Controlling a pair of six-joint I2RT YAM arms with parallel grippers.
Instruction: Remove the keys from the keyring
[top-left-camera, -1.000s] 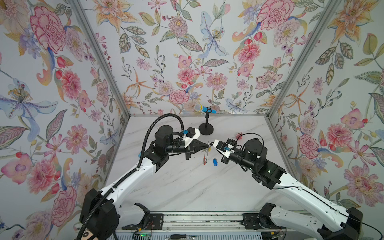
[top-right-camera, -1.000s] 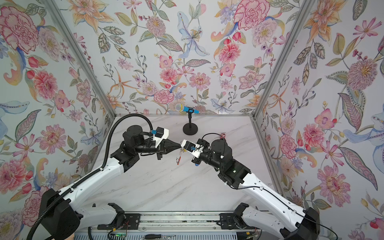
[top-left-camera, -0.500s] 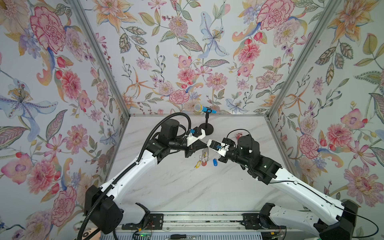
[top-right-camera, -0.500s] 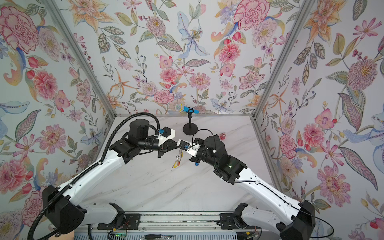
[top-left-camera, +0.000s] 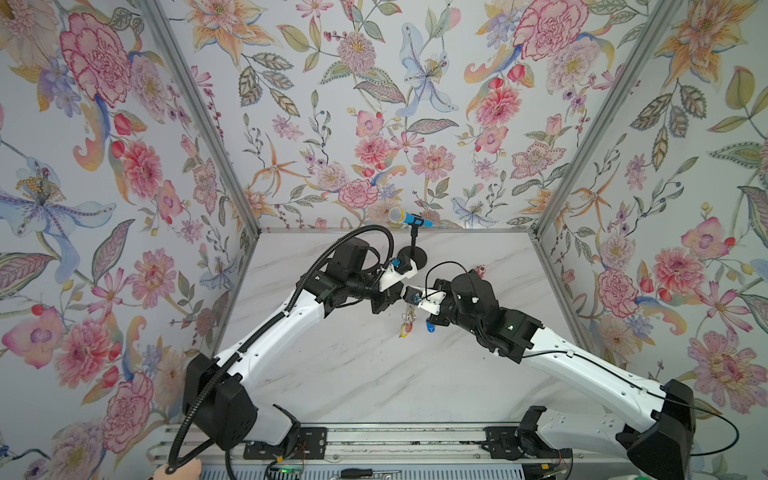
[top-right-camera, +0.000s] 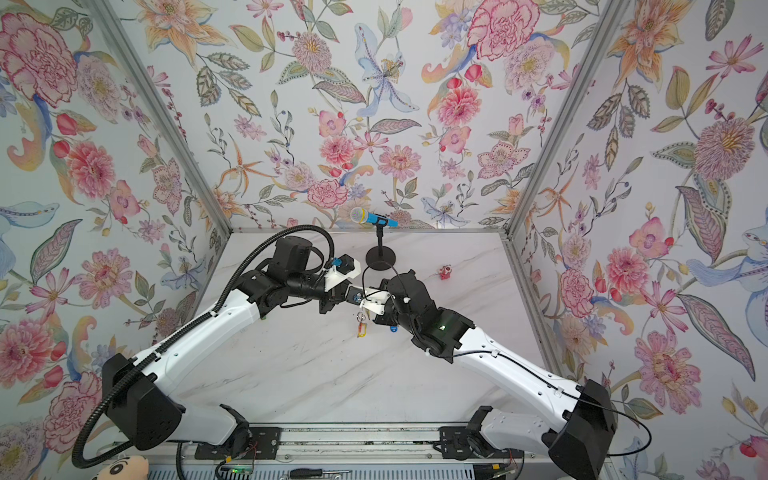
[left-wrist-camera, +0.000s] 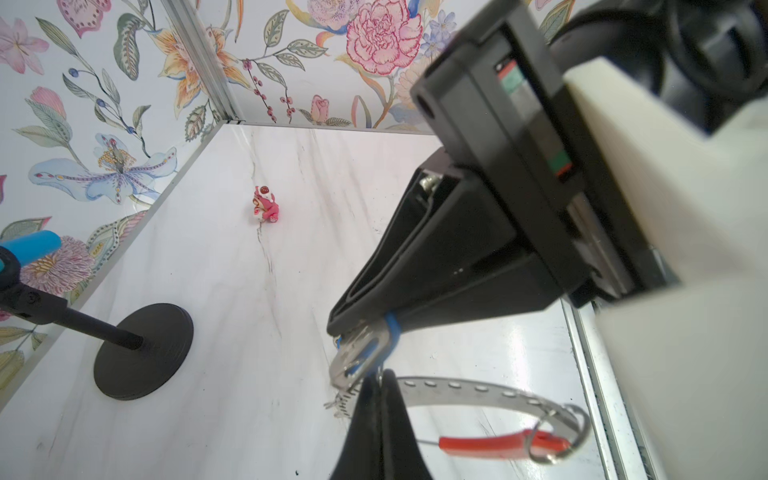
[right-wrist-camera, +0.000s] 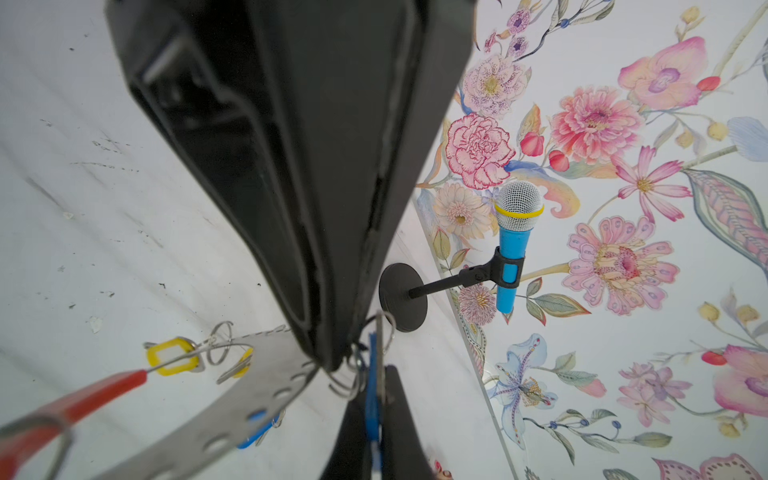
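Left gripper (left-wrist-camera: 377, 376): fingers clamped on grey perforated metal keyring hoop (left-wrist-camera: 478, 388), red-sleeved, above table centre | Right gripper (right-wrist-camera: 379, 374): pinching blue-tagged metal key (right-wrist-camera: 372, 399), at left's 3 o'clock | Yellow-tagged keys (top-left-camera: 404, 330): dangling at 6 o'clock

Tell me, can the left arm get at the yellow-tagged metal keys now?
Probably not: the left gripper is shut on the grey perforated metal keyring; the yellow-tagged metal keys hang from it.

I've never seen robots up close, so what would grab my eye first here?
At the centre, the left gripper pinches a metal keyring while the right gripper pinches a blue-tagged key, other keys dangling below. A blue toy microphone stands at the back, amid flowered walls.
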